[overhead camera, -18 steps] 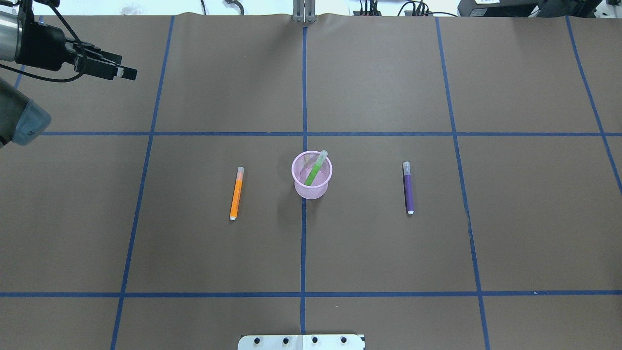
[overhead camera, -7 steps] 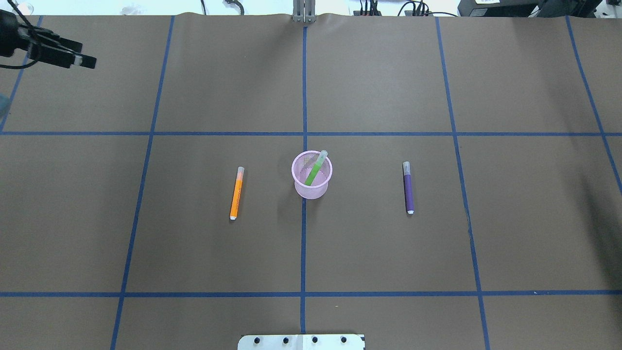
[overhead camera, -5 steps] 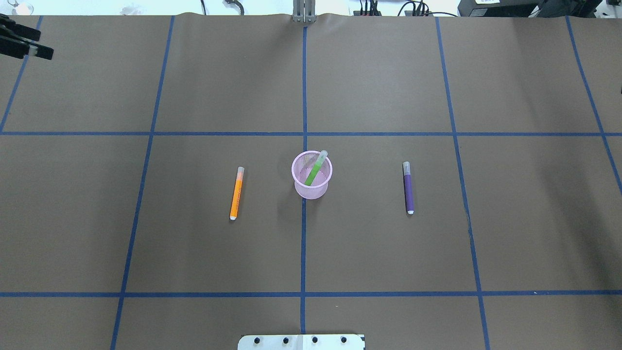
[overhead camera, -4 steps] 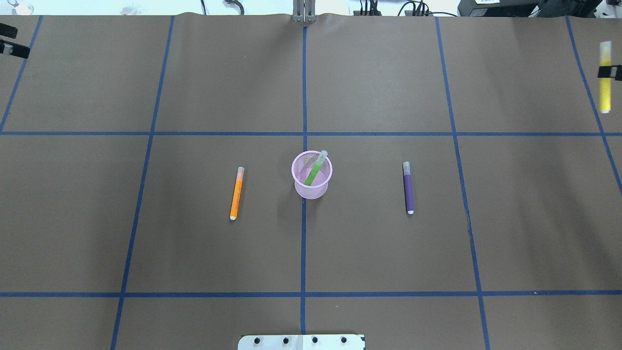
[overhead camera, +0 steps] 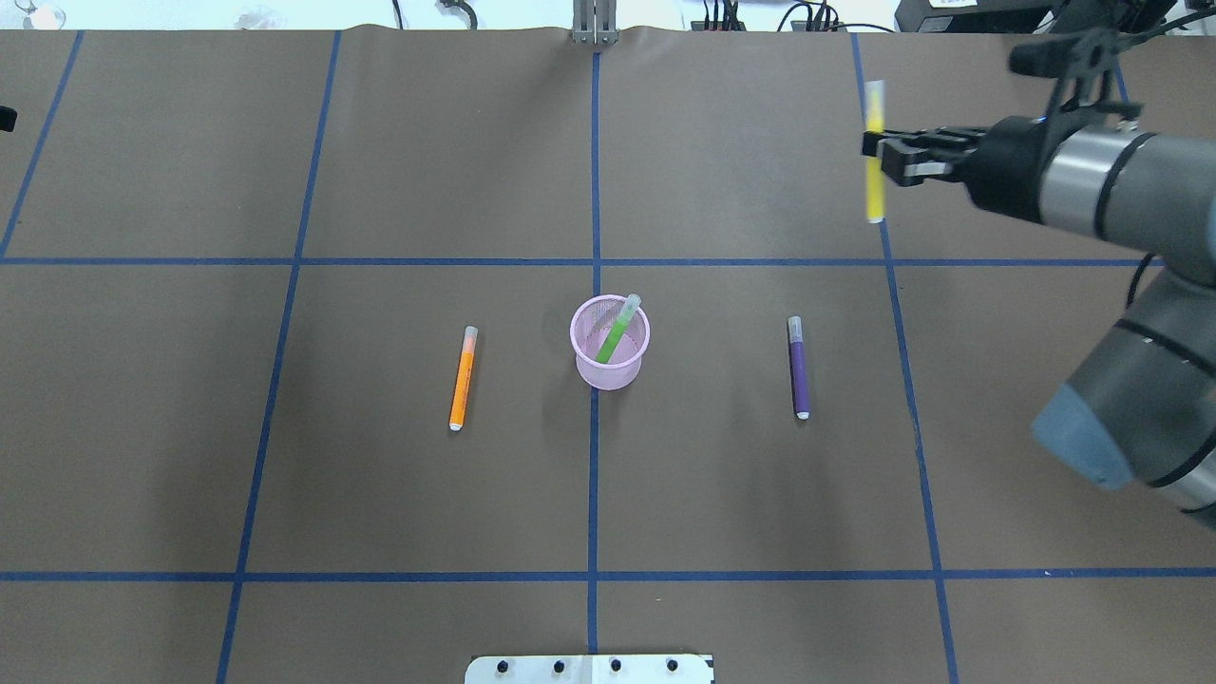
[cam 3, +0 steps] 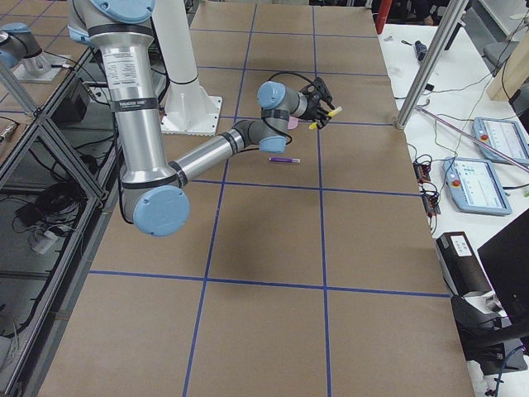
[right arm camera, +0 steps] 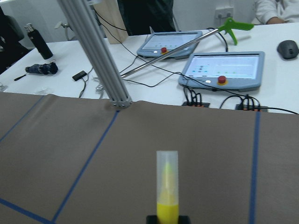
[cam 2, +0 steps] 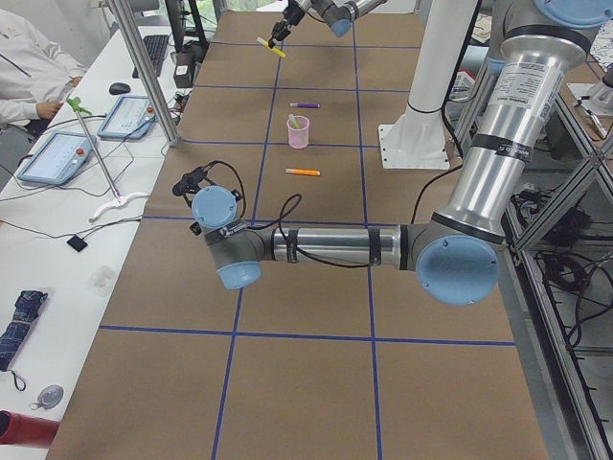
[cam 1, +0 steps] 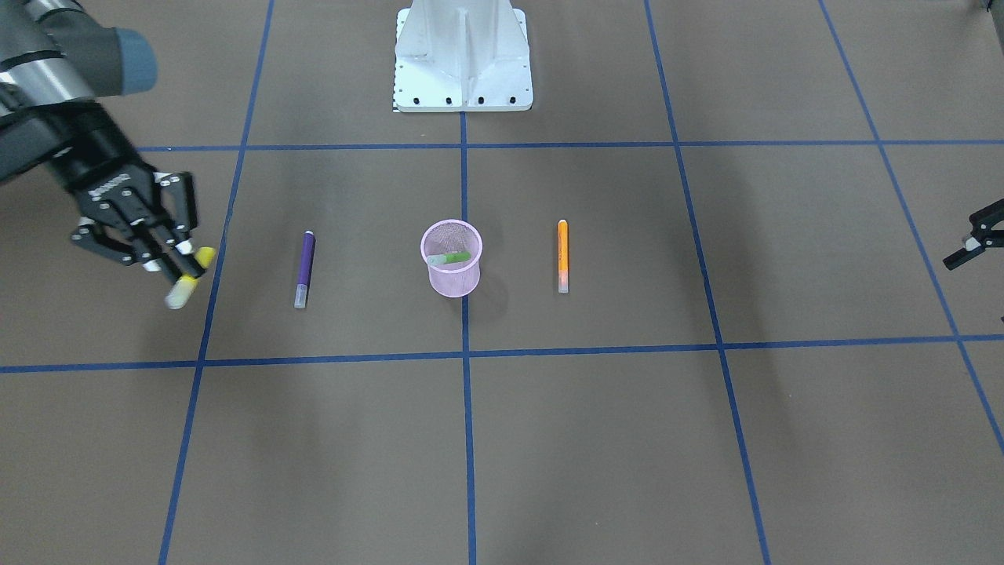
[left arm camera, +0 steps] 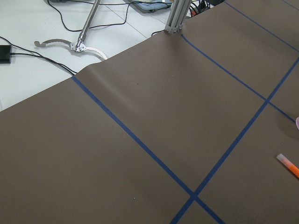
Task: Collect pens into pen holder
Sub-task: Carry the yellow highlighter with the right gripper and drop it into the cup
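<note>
The pink mesh pen holder (overhead camera: 610, 366) stands at the table's middle with the light green pen (overhead camera: 614, 334) leaning inside it. The orange pen (overhead camera: 462, 378) lies flat to its left and the purple pen (overhead camera: 799, 368) flat to its right. My right gripper (overhead camera: 876, 155) is shut on a yellow pen (overhead camera: 873, 197), held off the table beyond the purple pen; it also shows in the front view (cam 1: 187, 265) and the right wrist view (right arm camera: 167, 186). My left gripper (cam 1: 973, 239) is open and empty at the table's left edge.
The robot's base plate (overhead camera: 589, 668) sits at the near edge. A metal post (overhead camera: 594, 24) stands at the far edge, with cables and tablets (right arm camera: 224, 70) beyond it. Blue tape lines grid the brown table cover.
My left arm has pulled back out to the left edge. My right arm has come in from the right, carrying the yellow pen leftward. The pens on the table and the holder have not moved.
</note>
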Controlling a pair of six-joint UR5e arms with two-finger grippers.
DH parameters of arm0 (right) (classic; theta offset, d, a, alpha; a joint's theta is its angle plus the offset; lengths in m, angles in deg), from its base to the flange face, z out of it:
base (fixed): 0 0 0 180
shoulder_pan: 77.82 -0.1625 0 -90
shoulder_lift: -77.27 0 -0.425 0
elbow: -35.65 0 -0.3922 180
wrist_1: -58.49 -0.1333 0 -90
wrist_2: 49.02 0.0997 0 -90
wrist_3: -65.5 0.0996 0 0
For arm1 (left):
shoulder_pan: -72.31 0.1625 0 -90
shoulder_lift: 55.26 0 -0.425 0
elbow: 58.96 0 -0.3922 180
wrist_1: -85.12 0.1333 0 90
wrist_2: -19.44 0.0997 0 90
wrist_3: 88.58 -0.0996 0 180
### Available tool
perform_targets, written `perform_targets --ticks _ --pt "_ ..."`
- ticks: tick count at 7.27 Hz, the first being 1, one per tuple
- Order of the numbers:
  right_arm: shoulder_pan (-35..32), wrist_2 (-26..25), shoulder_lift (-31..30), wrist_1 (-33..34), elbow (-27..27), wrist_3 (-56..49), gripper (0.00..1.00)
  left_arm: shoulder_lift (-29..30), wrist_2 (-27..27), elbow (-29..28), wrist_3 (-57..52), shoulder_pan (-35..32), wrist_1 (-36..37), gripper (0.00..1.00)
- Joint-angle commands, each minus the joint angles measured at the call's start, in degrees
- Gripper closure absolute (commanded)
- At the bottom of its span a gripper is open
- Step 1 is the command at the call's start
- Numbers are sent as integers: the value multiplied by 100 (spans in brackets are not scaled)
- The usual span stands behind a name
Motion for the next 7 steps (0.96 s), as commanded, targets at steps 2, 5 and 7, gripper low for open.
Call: perform_targets --ticks 2,5,7 --pt "2024 -2374 1153 521 -222 -661 100 -103 32 -55 6 31 21 0" --pt "2439 -3395 1998 42 -1347 -652 100 -182 32 -56 -3 31 4 0" --pt "2614 -3597 1893 -742 -1768 -652 100 -209 32 -47 -3 31 -5 0"
